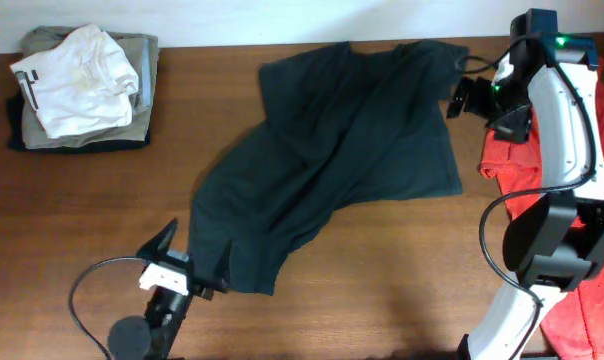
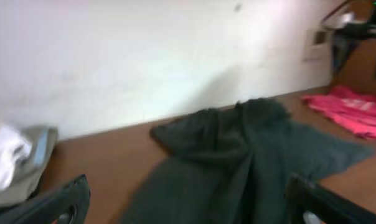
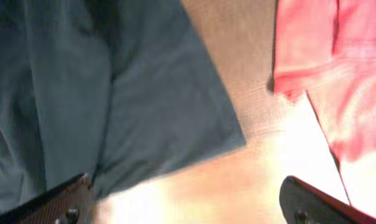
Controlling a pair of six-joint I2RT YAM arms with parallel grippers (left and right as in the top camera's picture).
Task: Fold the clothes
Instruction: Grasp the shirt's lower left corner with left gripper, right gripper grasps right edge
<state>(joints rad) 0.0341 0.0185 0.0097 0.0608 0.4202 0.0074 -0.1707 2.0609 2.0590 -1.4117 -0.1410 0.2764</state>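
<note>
The clothes are one dark greenish-black top (image 1: 342,150), spread crumpled and slanting across the table from the far right to the near left. No lettering shows on it. My left gripper (image 1: 190,266) is open at the top's near-left end, and in the left wrist view the fabric (image 2: 238,155) lies between its spread fingers (image 2: 185,200). My right gripper (image 1: 462,88) is open over the top's far-right corner. In the right wrist view its fingers (image 3: 188,194) straddle the fabric's edge (image 3: 144,93) and bare table. Neither gripper holds anything.
A stack of folded white and khaki garments (image 1: 82,85) sits at the far left. A red garment (image 1: 502,155) lies at the right edge under the right arm, and also shows in the wrist views (image 2: 356,112) (image 3: 337,74). A wall runs along the far table edge.
</note>
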